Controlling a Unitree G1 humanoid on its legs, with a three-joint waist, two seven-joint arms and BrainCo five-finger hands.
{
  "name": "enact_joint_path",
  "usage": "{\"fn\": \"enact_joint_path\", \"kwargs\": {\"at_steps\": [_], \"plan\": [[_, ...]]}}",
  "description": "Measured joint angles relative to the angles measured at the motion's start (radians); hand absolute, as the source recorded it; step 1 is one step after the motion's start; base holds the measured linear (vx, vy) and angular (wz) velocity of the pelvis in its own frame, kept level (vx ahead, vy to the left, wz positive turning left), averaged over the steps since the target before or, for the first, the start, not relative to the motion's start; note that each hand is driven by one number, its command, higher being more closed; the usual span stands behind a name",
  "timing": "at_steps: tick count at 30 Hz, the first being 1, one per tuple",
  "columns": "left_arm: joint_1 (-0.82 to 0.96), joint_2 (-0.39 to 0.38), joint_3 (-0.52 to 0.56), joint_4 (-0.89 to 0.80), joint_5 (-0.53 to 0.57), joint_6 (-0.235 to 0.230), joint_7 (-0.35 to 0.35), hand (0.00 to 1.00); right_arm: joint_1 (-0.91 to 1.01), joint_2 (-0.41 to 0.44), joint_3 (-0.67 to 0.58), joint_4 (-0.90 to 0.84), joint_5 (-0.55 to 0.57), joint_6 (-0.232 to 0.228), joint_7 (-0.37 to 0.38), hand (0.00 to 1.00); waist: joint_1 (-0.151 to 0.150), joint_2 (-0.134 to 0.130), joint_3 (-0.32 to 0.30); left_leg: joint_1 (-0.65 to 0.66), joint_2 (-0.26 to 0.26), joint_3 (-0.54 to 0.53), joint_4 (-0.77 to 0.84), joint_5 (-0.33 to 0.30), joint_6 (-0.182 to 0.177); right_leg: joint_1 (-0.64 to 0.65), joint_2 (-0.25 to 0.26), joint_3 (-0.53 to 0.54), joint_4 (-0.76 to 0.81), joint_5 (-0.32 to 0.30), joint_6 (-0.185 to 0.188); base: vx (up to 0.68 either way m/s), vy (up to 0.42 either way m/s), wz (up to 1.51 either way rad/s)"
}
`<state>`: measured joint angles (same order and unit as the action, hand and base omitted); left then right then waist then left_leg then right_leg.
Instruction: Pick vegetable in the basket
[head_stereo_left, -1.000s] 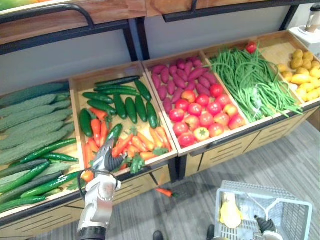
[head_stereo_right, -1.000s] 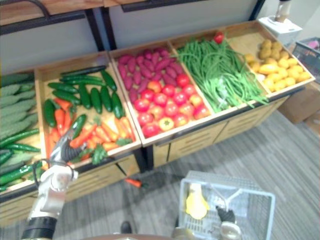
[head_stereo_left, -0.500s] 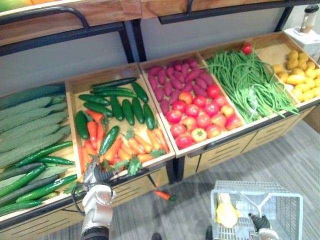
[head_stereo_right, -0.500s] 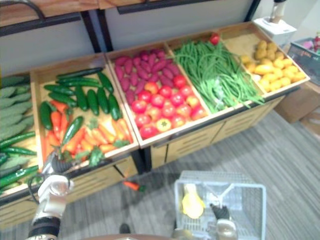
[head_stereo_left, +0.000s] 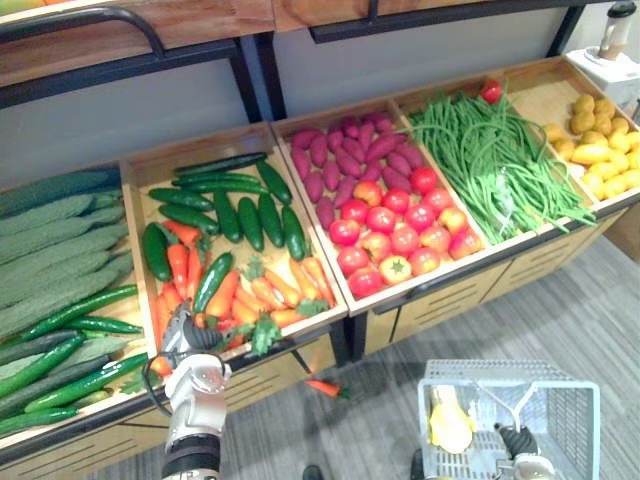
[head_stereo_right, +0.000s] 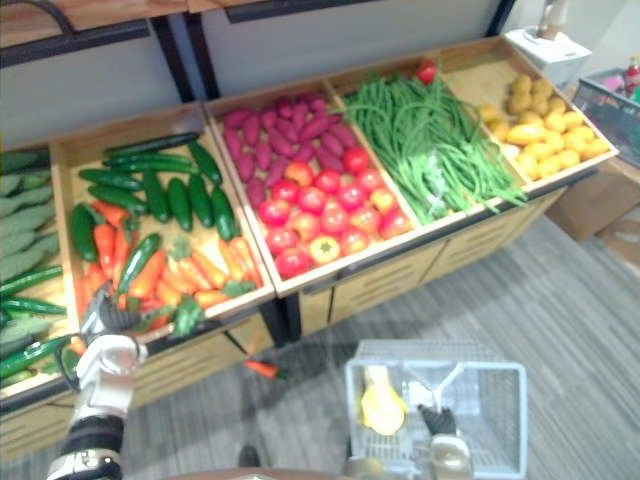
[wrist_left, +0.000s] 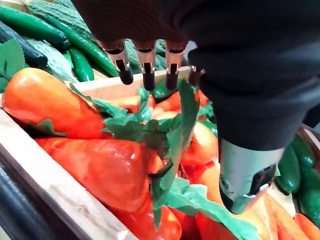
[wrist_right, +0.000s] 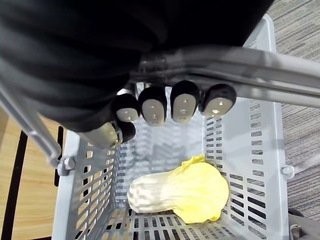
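While my right hand (wrist_right: 160, 107) grips the handle (wrist_right: 250, 57) of the basket (head_stereo_left: 575, 415), near right, my left hand (head_stereo_left: 184, 332) hangs open and empty over the carrots (head_stereo_left: 225, 295), near left. Step: reaching. Next, I judge, fingers must close round one carrot.

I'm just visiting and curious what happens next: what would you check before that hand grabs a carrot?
1. Left hand open: ok, fingers straight, holding nothing.
2. Carrots in reach: ok, just beneath the fingers, at the crate's front edge.
3. Right hand curled round the handle: ok.
4. Room in the basket: ok, one yellow cabbage inside.
5. Floor safe: not ok, a stray carrot lies below the crate.
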<state>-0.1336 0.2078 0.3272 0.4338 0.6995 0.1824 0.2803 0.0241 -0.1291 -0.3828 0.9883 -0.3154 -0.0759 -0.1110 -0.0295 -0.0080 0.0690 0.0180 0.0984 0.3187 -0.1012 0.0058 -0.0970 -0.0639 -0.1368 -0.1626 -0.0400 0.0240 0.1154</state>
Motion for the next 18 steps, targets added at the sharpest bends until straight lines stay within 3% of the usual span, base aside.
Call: {"fn": "enact_joint_path", "kwargs": {"at_steps": [18], "plan": [[-0.087,0.038,0.035,0.043,-0.03,0.025,0.041,0.0,-0.029,0.001,0.039,-0.011,0.001,-0.023,-0.003,1.0,0.002,-0.021,0.029,-0.066,0.002,-0.003,0.004,0.001,0.001,-0.069,0.002,0.0,0.009,-0.001,-0.002,0.0,-0.012,0.0]]}}
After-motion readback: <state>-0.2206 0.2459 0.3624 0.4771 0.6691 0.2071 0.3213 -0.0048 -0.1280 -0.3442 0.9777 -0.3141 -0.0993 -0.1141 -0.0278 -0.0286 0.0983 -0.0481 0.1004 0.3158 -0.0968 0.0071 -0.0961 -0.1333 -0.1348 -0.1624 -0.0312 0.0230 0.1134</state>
